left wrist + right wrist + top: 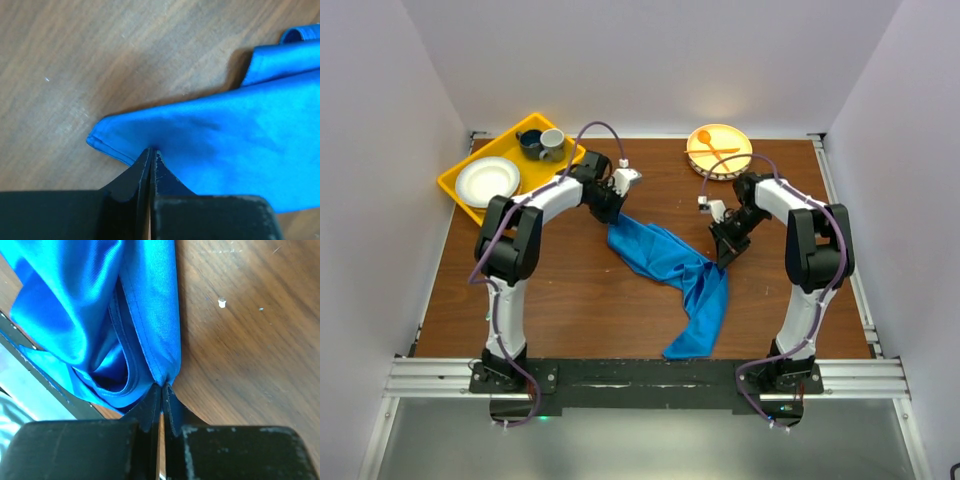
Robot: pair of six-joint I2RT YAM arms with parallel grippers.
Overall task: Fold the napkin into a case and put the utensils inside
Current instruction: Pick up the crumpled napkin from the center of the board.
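Note:
The bright blue napkin [665,255] lies crumpled mid-table, one tail trailing to the near edge; no case shape shows. My left gripper [611,217] is at its far left end, shut on the cloth's edge beside a corner, as the left wrist view shows: gripper [151,151], napkin [210,140]. My right gripper [726,254] is at the cloth's right side, shut on a bunched hem; in the right wrist view the gripper [163,387] pinches the napkin [90,315], whose folds hang toward the table's front rail. The utensils are out of view.
A yellow tray [455,185] at the back left holds a white plate [487,180] and two cups [542,143]. A yellow plate [720,150] at the back right carries an orange plastic spoon and a thin orange stick. A black rail [620,372] runs along the near edge.

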